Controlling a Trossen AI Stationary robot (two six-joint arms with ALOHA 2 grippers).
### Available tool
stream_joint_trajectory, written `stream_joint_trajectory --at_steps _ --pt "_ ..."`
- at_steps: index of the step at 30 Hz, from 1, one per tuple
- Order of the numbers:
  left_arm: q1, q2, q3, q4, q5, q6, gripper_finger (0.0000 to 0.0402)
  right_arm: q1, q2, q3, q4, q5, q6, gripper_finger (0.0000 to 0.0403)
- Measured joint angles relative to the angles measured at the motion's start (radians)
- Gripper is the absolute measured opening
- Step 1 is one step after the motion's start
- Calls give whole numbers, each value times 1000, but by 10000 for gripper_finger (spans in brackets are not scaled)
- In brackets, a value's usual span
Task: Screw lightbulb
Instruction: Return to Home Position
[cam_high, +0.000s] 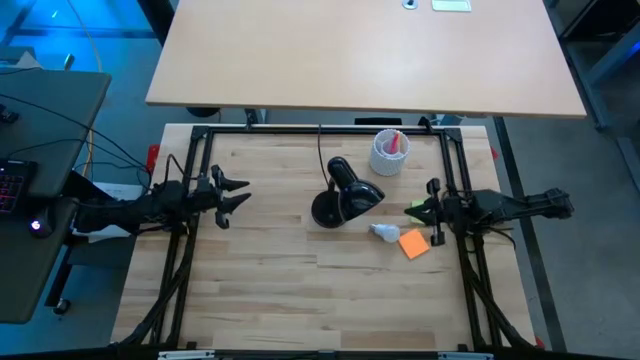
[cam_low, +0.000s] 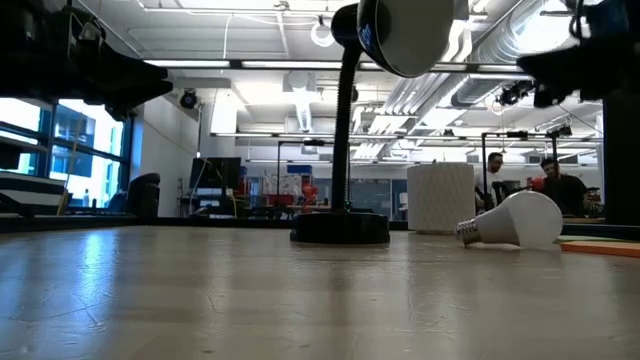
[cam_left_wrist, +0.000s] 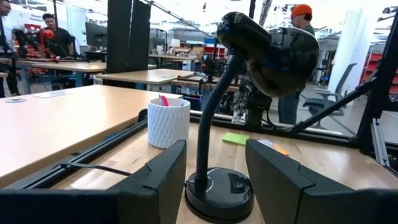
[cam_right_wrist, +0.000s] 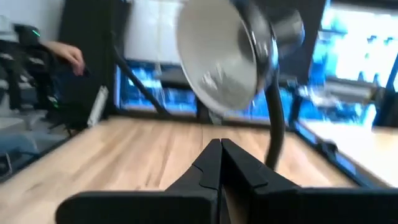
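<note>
The lightbulb (cam_high: 385, 233) (cam_low: 515, 220), white with a grey screw base, lies on its side on the wooden table, right of the black desk lamp (cam_high: 345, 195) (cam_left_wrist: 211, 124). The lamp stands on its round base (cam_low: 340, 228), and its empty shade (cam_right_wrist: 217, 62) faces the table's right side. My left gripper (cam_high: 238, 194) (cam_left_wrist: 214, 168) hovers open at the table's left, pointing level at the lamp. My right gripper (cam_high: 418, 212) (cam_right_wrist: 219, 162) hovers shut at the table's right, just above and beyond the bulb, pointing at the lamp's shade. Neither gripper holds anything.
A white ribbed cup (cam_high: 390, 152) (cam_left_wrist: 168, 121) with a red item stands behind the lamp. An orange note (cam_high: 413, 244) lies beside the bulb, a green note (cam_left_wrist: 236, 138) under my right gripper. A black frame (cam_high: 320, 128) rims the table. People stand in the room beyond.
</note>
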Motion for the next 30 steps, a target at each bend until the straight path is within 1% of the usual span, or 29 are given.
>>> stream_joint_trajectory --at_steps 3,6,11,15,18,30 --pt "-14 0 0 0 0 0 161 -2 0 0 -54 34 72 2" --pt "-37 0 0 0 0 0 161 -19 0 0 -39 35 135 2" --pt "-77 0 0 0 0 0 161 -69 0 0 -3 35 195 2" --pt "-106 0 0 0 0 0 161 -119 0 0 -29 36 192 2" --pt "-120 0 0 0 0 0 161 -132 0 0 -53 36 182 2" --pt "-113 0 0 0 0 0 161 -133 0 0 -53 35 182 2"
